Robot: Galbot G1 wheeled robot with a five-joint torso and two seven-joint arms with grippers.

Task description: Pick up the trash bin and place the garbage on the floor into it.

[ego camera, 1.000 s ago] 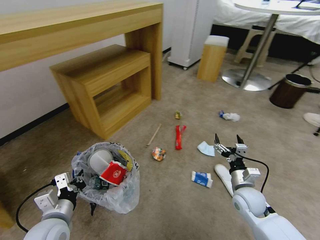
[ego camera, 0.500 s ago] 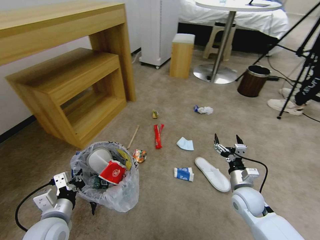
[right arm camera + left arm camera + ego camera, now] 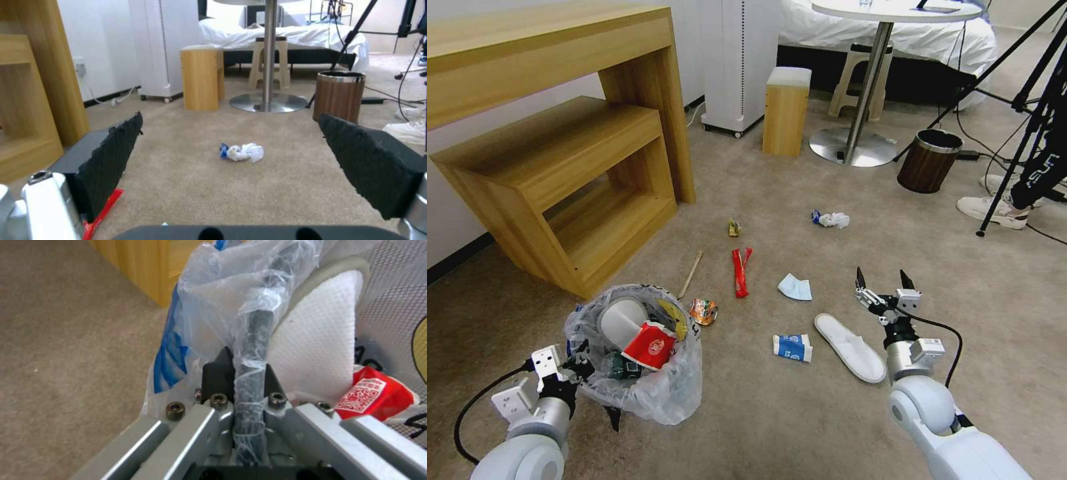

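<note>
Trash bin in L end effector

**A:** What room are you in?

**B:** You're in a hotel-style bedroom rigged for recording. Far side: bed with white linen, round pedestal table with a plastic stool under it.

**A:** Anything else?

**B:** Beige carpet throughout. Wooden desk on your left with a nested bench, a white appliance on castors far centre, a wood-grain bin, and tripod legs on your right.
</note>
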